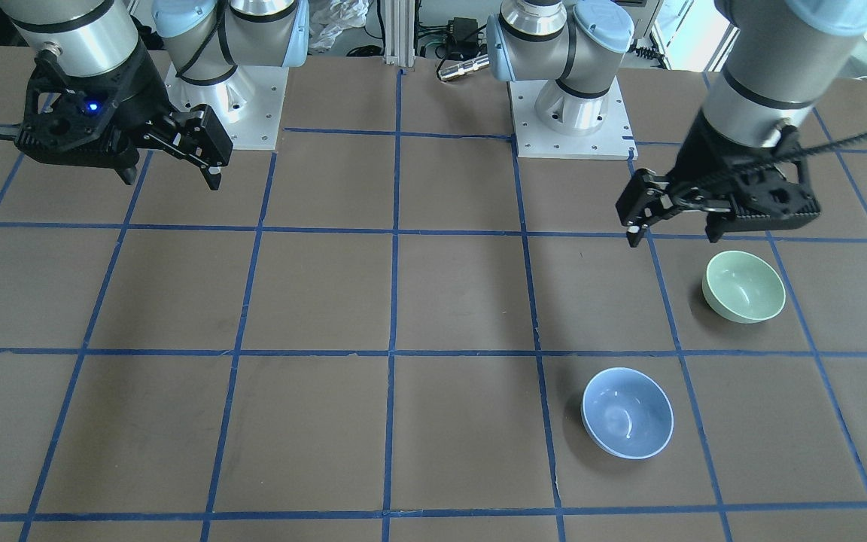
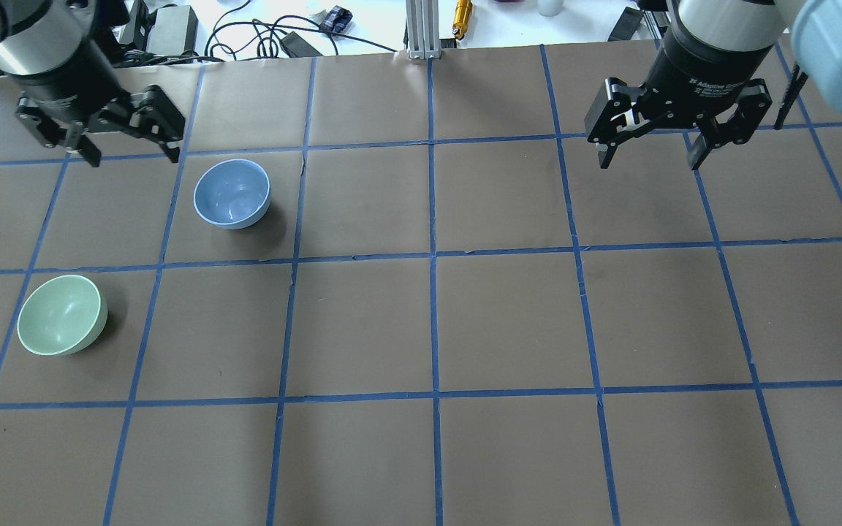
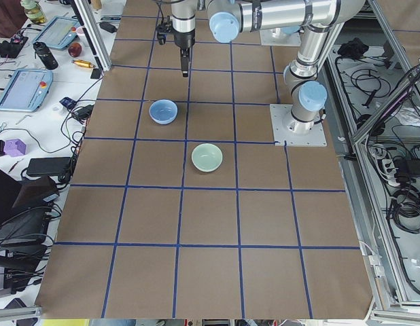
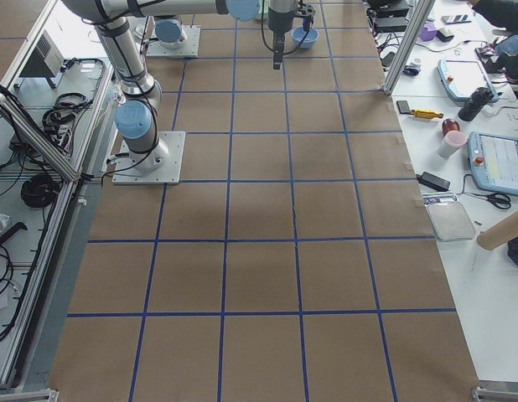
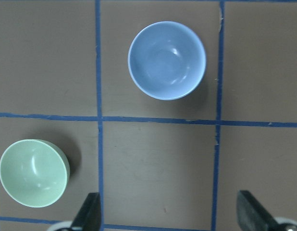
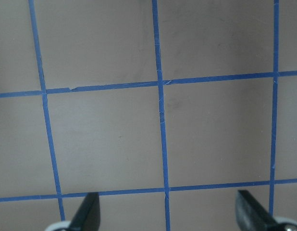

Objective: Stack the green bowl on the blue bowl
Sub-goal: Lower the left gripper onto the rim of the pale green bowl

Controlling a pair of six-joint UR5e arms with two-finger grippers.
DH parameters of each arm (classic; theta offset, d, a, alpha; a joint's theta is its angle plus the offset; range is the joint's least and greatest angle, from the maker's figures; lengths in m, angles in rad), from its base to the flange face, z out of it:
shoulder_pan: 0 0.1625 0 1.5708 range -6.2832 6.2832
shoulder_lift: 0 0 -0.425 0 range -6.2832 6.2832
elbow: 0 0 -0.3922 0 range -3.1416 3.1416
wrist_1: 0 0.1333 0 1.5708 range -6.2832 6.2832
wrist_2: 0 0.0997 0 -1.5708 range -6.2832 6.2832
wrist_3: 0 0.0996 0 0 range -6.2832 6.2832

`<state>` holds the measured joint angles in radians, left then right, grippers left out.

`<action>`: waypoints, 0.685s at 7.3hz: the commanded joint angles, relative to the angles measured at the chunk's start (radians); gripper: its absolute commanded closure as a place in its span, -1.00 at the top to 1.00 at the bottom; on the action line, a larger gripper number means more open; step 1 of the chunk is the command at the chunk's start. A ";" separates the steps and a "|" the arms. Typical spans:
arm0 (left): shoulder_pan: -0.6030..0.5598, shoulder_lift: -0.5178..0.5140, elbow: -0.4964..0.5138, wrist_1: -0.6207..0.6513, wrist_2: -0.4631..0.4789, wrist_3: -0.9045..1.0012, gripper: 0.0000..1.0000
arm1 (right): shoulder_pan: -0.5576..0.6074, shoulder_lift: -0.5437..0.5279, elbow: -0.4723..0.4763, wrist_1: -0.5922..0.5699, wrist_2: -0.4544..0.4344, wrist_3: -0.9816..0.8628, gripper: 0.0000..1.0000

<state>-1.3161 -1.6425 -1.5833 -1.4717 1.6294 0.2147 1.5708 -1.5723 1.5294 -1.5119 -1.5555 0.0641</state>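
Note:
The pale green bowl point(image 1: 743, 286) sits upright on the brown table, on my left side; it also shows in the overhead view point(image 2: 61, 314) and the left wrist view point(image 5: 33, 172). The light blue bowl point(image 1: 627, 412) stands upright about one grid square away, apart from it, further from my base point(image 2: 232, 193) point(image 5: 167, 60). My left gripper point(image 1: 673, 237) point(image 2: 129, 146) hangs open and empty above the table, over neither bowl. My right gripper point(image 1: 172, 181) point(image 2: 650, 162) hangs open and empty on the other side, far from both bowls.
The table point(image 2: 435, 321) is covered in brown paper with a blue tape grid. The two arm bases point(image 1: 223, 98) point(image 1: 569, 113) stand at my edge. Cables, tools and an aluminium post point(image 2: 421, 29) lie beyond the far edge.

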 commanded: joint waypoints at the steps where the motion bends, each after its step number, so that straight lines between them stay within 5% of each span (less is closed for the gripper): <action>1: 0.189 -0.022 -0.084 0.100 0.000 0.246 1.00 | 0.000 0.000 0.000 0.001 0.000 -0.001 1.00; 3: 0.329 -0.059 -0.119 0.125 -0.008 0.348 1.00 | 0.000 0.000 0.000 0.001 0.000 -0.001 1.00; 5: 0.476 -0.089 -0.231 0.224 -0.121 0.550 1.00 | 0.000 0.000 0.000 0.001 0.000 -0.001 1.00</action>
<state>-0.9392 -1.7104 -1.7433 -1.3034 1.5726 0.6437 1.5708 -1.5723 1.5299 -1.5117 -1.5555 0.0629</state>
